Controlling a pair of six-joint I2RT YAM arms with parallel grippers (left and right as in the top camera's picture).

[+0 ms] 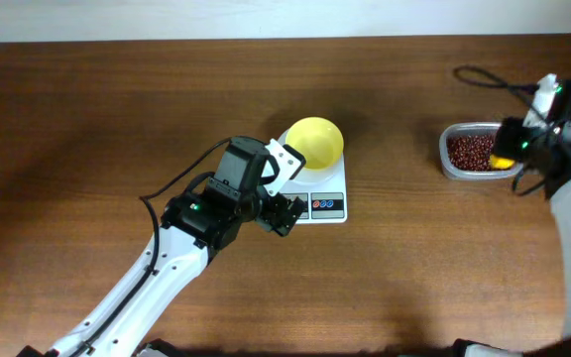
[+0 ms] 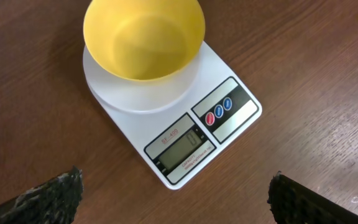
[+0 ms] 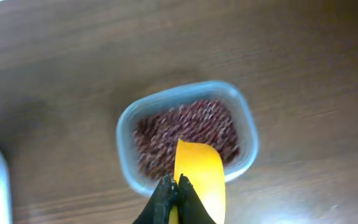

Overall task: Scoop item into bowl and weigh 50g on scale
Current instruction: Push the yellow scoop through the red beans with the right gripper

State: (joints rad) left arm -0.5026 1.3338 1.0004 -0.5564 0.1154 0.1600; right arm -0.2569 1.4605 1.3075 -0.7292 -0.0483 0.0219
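The pale-yellow bowl (image 1: 314, 142) (image 2: 143, 38) sits empty on the white scale (image 1: 326, 187) (image 2: 229, 118). My left gripper (image 1: 284, 213) (image 2: 176, 202) is open and empty, just in front of the scale's display. Reddish-brown beans (image 1: 472, 151) (image 3: 185, 134) fill a clear tub (image 1: 448, 159) (image 3: 126, 124) at the right. My right gripper (image 1: 515, 149) (image 3: 175, 190) is shut on the yellow scoop (image 1: 503, 162) (image 3: 199, 177), which hangs above the tub's near edge, over the beans.
A black cable (image 1: 486, 76) loops in the air from my right arm, behind the tub. The wooden table (image 1: 117, 119) reaches a pale wall at the far edge.
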